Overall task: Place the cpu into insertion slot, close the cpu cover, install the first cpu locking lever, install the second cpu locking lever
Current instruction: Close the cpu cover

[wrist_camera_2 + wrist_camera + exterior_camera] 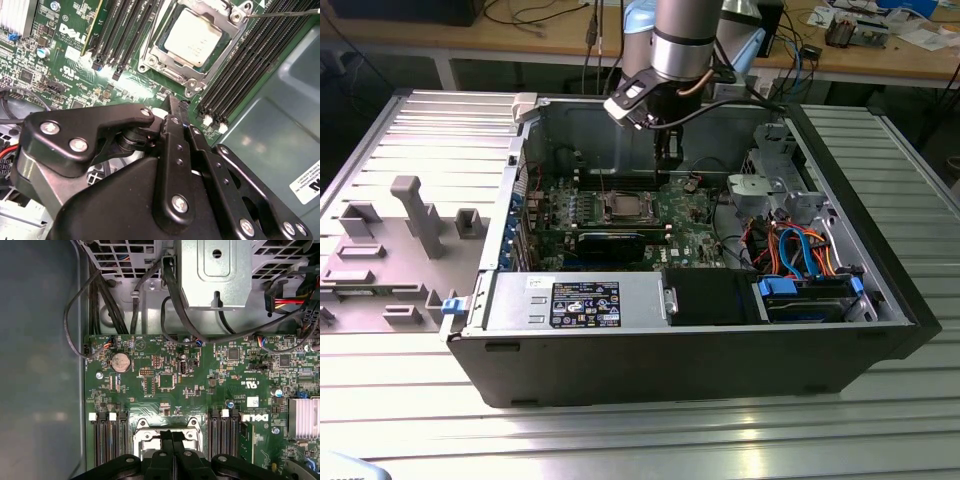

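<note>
The cpu (192, 37) lies flat in the insertion slot (606, 208), roughly mid-board and a little toward the exterior view's left. The cpu cover (220, 55) appears to be folded down over it, its silver frame lying on the chip's edges with the grey top showing through the window. So the first two steps look done. One thin locking lever (282, 14) reaches out from a corner of the socket across the memory slots (240, 65) and does not look tucked under a catch. I cannot tell how the other lever sits. The latching seems to be what is left.

The gripper (174, 102) hangs above the board just on the far side of the socket, touching nothing. Its two fingers are pressed together and carry nothing, as both wrist views show.

Rows of memory slots flank the socket on both sides, close enough to crowd any reach for the levers. The long black card (612, 243) sits just nearer than the socket. A finned heat sink (304, 417) and a coin battery (120, 361) stand further off on the board. Loose cables (790, 245) bunch toward the exterior view's right, beside a metal drive cage (215, 270), well apart from the socket. Outside the case, a grey fixture tray (390, 250) rests on the exterior view's left.
</note>
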Tool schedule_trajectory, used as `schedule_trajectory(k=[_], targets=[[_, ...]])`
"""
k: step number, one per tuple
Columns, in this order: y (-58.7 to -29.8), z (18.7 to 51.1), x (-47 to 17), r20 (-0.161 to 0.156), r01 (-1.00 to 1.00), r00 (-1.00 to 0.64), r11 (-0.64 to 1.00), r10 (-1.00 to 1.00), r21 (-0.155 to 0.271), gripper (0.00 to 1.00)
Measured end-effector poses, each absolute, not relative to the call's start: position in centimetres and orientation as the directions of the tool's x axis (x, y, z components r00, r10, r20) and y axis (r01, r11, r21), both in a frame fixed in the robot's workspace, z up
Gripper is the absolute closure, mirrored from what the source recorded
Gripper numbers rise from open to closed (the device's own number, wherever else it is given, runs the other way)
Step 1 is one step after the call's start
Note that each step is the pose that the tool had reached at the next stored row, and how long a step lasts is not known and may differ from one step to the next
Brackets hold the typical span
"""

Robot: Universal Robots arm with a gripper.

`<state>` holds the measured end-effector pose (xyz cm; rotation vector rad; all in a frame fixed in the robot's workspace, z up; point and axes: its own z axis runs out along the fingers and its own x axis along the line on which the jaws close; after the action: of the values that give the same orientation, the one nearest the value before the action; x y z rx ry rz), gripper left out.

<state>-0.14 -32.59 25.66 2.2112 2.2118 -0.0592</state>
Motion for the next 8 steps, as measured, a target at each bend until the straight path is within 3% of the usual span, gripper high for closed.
schedule_trajectory(k=[8], targets=[[-32.59,25.59,-0.48,-0.036,1.0,-0.001,0.0,0.999,-0.017,0.89]])
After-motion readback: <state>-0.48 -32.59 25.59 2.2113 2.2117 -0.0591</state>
